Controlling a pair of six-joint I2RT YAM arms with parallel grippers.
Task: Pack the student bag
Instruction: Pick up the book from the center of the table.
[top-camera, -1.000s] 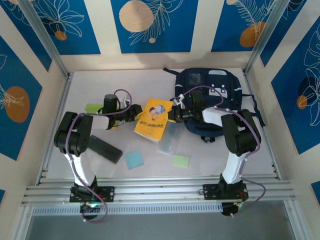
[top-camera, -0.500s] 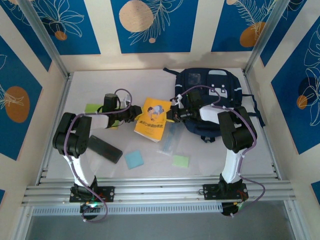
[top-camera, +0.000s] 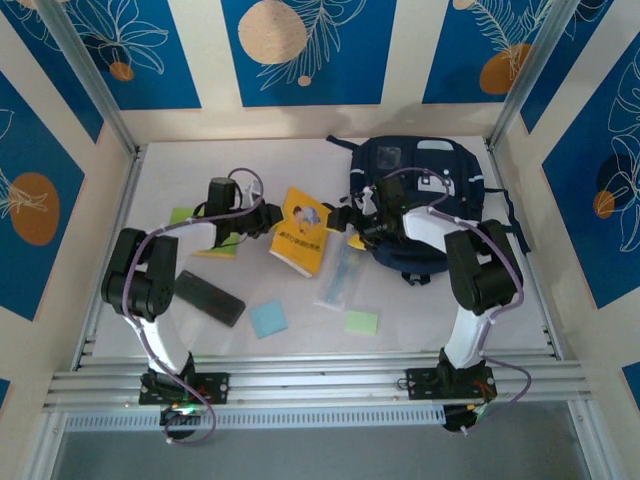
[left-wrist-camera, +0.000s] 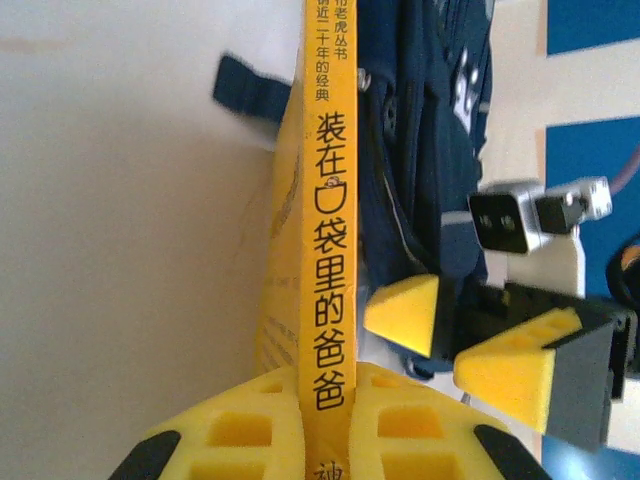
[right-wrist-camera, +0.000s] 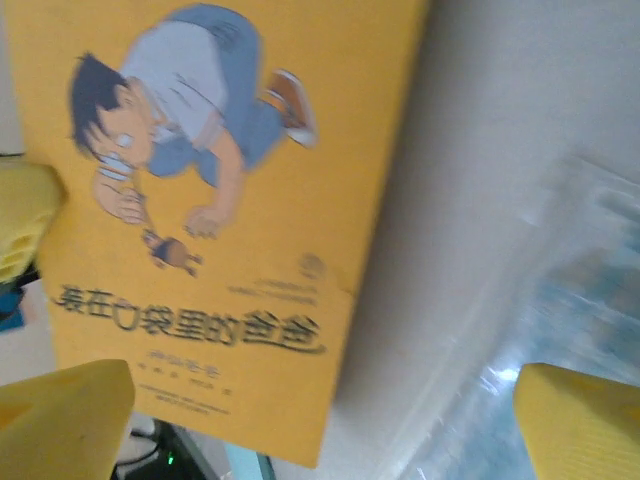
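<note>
- Firstly, the student bag lay at the far right part of the table. It was dark navy, with its small white patch facing up and a black strap going out to its right.
- Just beside the bag's left edge was the right gripper. Its yellow fingertips stood wide apart, and nothing was held between them.
- Next to that gripper, toward the middle of the table, was the yellow book, with a cartoon boy and dark Chinese letters on its cover. Whether the right gripper touched the book, I could not tell.
- On the book's left side, the left gripper was closed on it. In the left wrist view both yellow fingers pressed the book at its spine, one on each side, and the bag was seen behind the book.
- Nearer to the arms' bases, a clear plastic pouch lay just beside the book's near corner.
- Further toward the near edge lay a blue sticky note and a green sticky note, apart from each other.
- At the left, a flat black case lay near the left arm, and a green book showed beyond that arm.
</note>
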